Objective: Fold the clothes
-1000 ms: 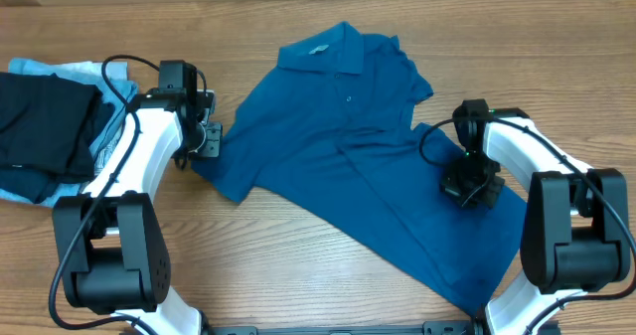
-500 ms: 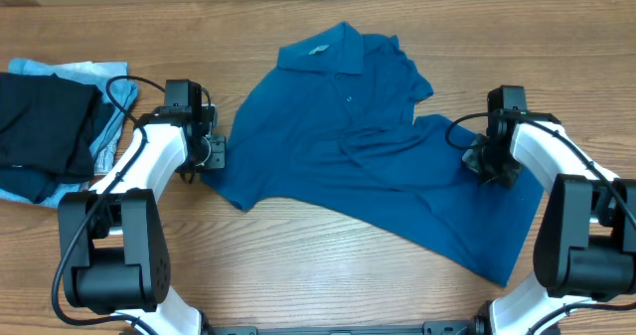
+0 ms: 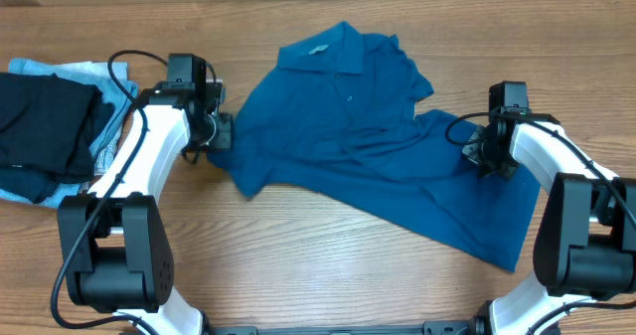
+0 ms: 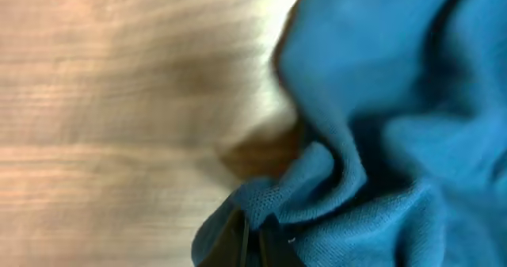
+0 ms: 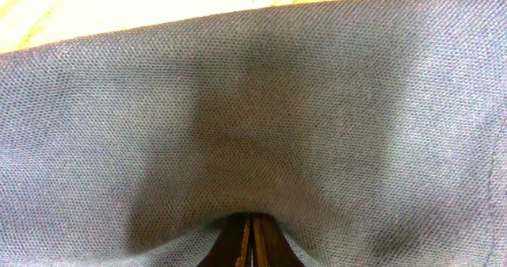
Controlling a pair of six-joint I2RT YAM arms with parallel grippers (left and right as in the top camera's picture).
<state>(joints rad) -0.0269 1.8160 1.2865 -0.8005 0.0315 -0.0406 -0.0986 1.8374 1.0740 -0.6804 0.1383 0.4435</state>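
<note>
Left claw (image 3: 221,136) and right claw (image 3: 487,162) each clamp a pinch of the deep-blue shirt (image 3: 358,136), which lies spread but rumpled from the tabletop's (image 3: 328,285) middle toward its right edge. No fold is made yet, so all the folding appears to lie ahead.

Overhead, the light falls even and bright, throwing only soft shadows beside the shirt (image 3: 368,146). My left wrist view is smeared with blur (the table (image 4: 119,101) beside the shirt glows pale). My right shows crisp weave, with glare above the shirt.
</note>
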